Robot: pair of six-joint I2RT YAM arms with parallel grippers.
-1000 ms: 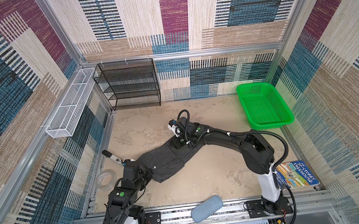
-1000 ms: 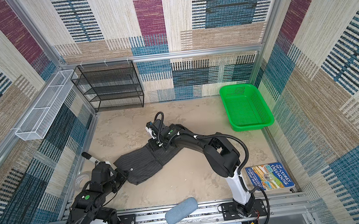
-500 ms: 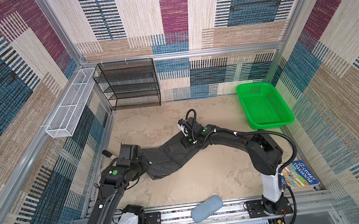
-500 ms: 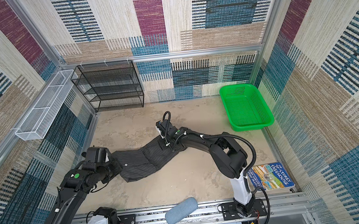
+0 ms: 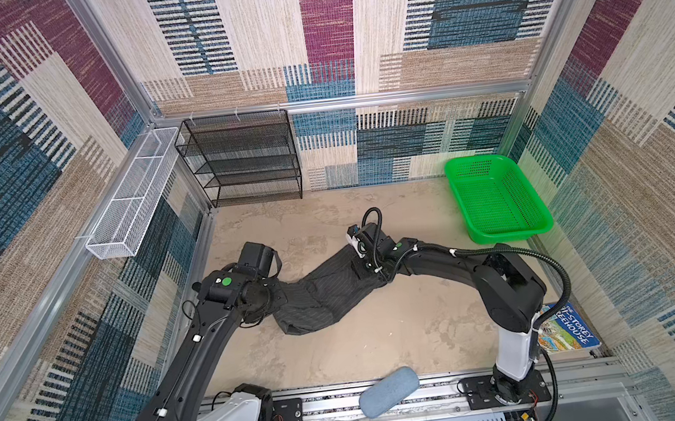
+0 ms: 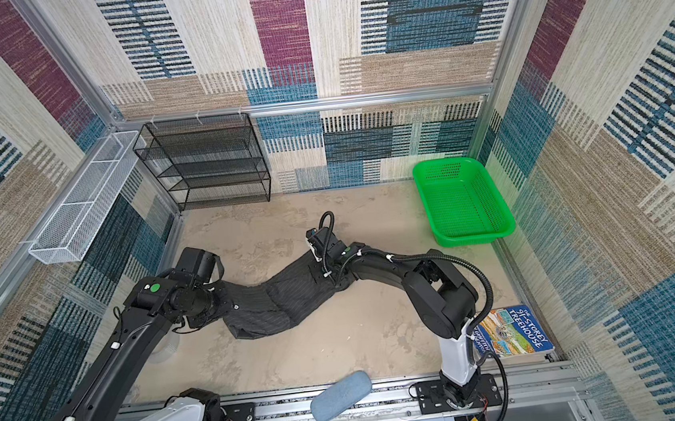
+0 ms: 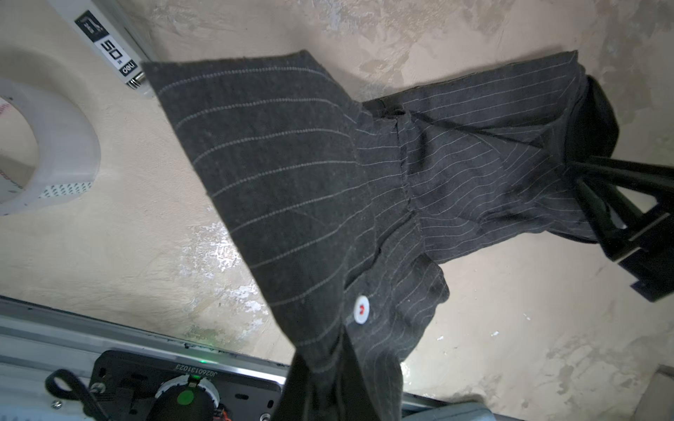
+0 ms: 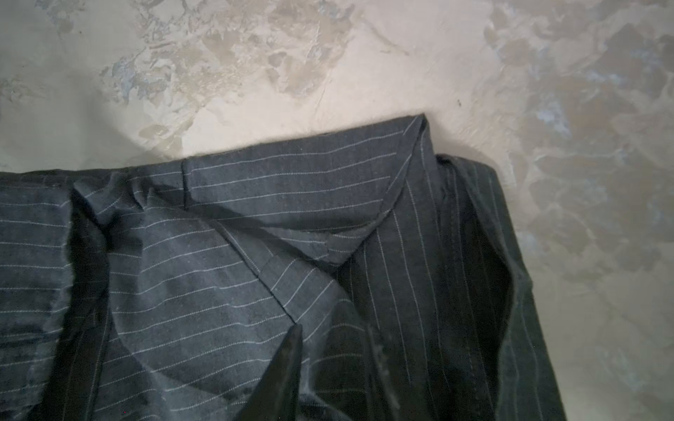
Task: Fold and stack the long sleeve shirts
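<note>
So the left gripper [image 5: 277, 299] is pinched together on the left end of the shirt [image 5: 327, 300]. You can't see the jaws from above because the wrist sits right over them, but in the left wrist view the cloth rises up to the camera with one white button [image 7: 361, 310] showing. The right gripper [image 7: 576, 171] is partly open at the opposite end, with its dark fingers apart in the bunched fabric. The right wrist view shows two fingers [image 8: 281, 375] against the folds. That's one shirt total, charcoal with thin pale pinstripes. It's stretched across the middle of the table [image 5: 380, 341] from near-left to far-right, and its middle sags onto the surface. Just beside the left end there's one clear tape roll [image 7: 54, 145] and one white deli-labelled stick [image 7: 109, 51]; the left arm [image 5: 197, 340] covers most of that spot in both top views. Further out are one green basket [image 5: 509, 235] at the far right, one black mesh rack [image 5: 244, 161] against the far wall and one white wire tray [image 5: 131, 204] on the left wall. One book [image 5: 567, 329] lies at the near right, and one blue-grey pouch [image 5: 389, 390] sits on the near rail. None of these touch the shirt.
</note>
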